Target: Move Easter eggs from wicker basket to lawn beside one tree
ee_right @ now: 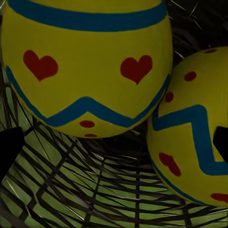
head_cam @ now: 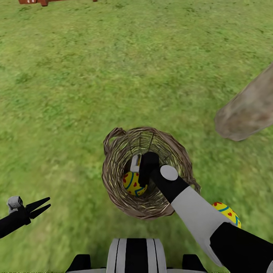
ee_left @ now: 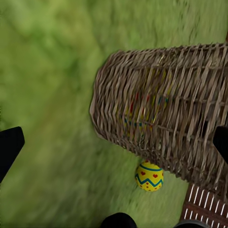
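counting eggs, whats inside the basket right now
Inside the basket the right wrist view shows two eggs, one with hearts and one beside it. The right pincer reaches in; the arm hides part of the interior from above.

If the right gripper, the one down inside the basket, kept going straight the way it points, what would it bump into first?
Most likely the heart-patterned egg, which sits dead ahead of the right gripper in its wrist view, with a second egg beside it. Depth is hard to judge.
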Robot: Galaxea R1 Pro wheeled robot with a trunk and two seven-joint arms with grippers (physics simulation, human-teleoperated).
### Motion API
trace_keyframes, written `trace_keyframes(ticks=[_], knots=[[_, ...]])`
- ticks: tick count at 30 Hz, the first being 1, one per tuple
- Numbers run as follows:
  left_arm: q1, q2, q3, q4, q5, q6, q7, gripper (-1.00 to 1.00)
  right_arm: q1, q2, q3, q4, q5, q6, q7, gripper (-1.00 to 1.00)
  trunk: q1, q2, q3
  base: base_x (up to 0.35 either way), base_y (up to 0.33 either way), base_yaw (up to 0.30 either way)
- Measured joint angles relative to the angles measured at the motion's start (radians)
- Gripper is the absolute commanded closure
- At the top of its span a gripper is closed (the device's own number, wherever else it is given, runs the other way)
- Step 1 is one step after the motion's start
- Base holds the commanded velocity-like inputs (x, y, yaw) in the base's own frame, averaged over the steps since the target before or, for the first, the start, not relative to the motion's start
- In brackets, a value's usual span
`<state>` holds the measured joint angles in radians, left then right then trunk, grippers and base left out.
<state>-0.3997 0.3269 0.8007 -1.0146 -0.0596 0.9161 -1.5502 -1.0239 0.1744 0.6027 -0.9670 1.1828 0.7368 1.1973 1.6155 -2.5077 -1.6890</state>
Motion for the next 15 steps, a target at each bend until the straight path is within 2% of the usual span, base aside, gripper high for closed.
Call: trace_keyframes(ticks=[15], knots=[[0.0, 0.0, 0.0, -0.001, 0.0, 0.0, 0.0, -1.0, 0.0, 0.0, 0.002, -0.035, 0.001, 0.0, 0.0, -1.0, 0.0, 0.0, -0.024, 0.0, 0.0, 0.0]])
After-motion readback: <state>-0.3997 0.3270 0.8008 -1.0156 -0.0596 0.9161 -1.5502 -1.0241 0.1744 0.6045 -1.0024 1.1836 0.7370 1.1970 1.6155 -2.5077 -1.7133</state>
